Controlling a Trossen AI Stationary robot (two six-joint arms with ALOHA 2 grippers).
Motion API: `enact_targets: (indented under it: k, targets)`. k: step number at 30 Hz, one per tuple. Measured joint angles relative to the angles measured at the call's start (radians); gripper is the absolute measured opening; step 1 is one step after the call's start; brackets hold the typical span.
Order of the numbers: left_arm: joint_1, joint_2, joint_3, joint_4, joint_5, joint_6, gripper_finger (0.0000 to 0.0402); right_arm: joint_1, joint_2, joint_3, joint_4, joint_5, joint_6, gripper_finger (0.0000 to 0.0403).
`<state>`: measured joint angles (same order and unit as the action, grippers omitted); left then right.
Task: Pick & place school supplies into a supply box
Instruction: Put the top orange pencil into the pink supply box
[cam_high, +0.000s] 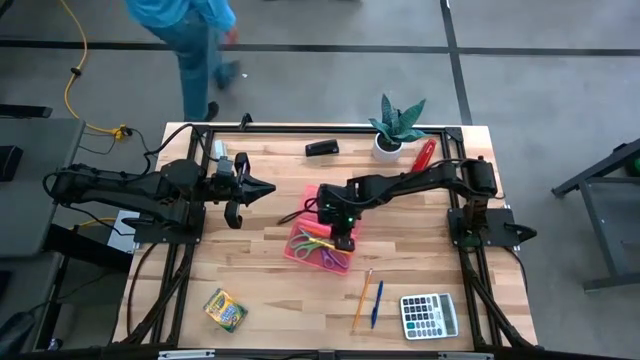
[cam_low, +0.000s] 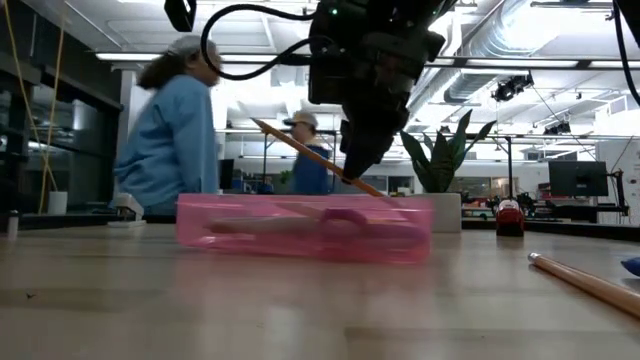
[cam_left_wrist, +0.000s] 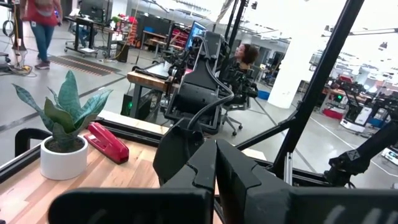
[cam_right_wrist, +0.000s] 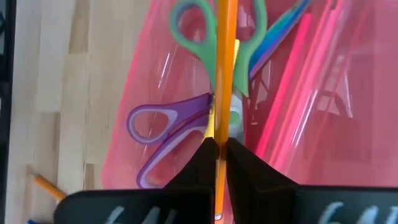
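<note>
The supply box (cam_high: 322, 242) is a translucent pink case lying open at the table's middle; it also shows in the low view (cam_low: 300, 228). Inside lie green-handled scissors (cam_right_wrist: 186, 37) and purple-handled scissors (cam_right_wrist: 163, 127). My right gripper (cam_high: 345, 232) hangs over the box, shut on an orange pencil (cam_low: 300, 148). A second orange pencil (cam_high: 362, 298) and a blue pen (cam_high: 377, 302) lie on the table near the front edge. My left gripper (cam_high: 268, 187) waits shut above the table, left of the box. My right gripper (cam_right_wrist: 221, 155) pinches the orange pencil's shaft (cam_right_wrist: 221, 112) between its two fingers, coming from above and pointing down. In the low view the grip sits nearer the pencil's lower end (cam_low: 375, 188). The pencil is tilted, its upper end (cam_low: 262, 126) rising toward the table's left, over the box.
A crayon box (cam_high: 225, 308) and a grey calculator (cam_high: 430, 315) sit near the front edge. A potted plant (cam_high: 398, 128), a red stapler (cam_high: 425, 152) and a black item (cam_high: 322, 148) stand along the far edge. A person (cam_high: 195, 40) walks beyond the table.
</note>
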<state>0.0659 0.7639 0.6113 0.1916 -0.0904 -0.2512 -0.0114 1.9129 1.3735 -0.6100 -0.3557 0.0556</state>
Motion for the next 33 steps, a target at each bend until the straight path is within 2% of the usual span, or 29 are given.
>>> enact_targets:
  k: [6,14,19,30,33]
  targets:
    - [0.000,0.000,0.000,0.000,0.000,0.000,0.0000,0.026,0.000,0.000,-0.012,0.006,-0.064,0.0011]
    - [0.000,0.000,0.000,0.000,0.000,0.001,0.0000,0.041,0.000,0.000,-0.049,0.005,-0.117,0.0083]
    - [0.000,0.000,0.000,0.000,0.000,0.017,0.0000,0.038,-0.003,0.000,-0.078,0.005,-0.140,0.0113]
    - [0.000,0.000,0.000,-0.007,0.000,0.019,0.0000,0.009,-0.110,-0.003,-0.108,0.005,-0.163,0.0119]
    - [0.000,0.000,0.000,-0.016,0.000,0.029,0.0000,0.009,-0.149,-0.058,-0.013,0.003,-0.123,0.0114]
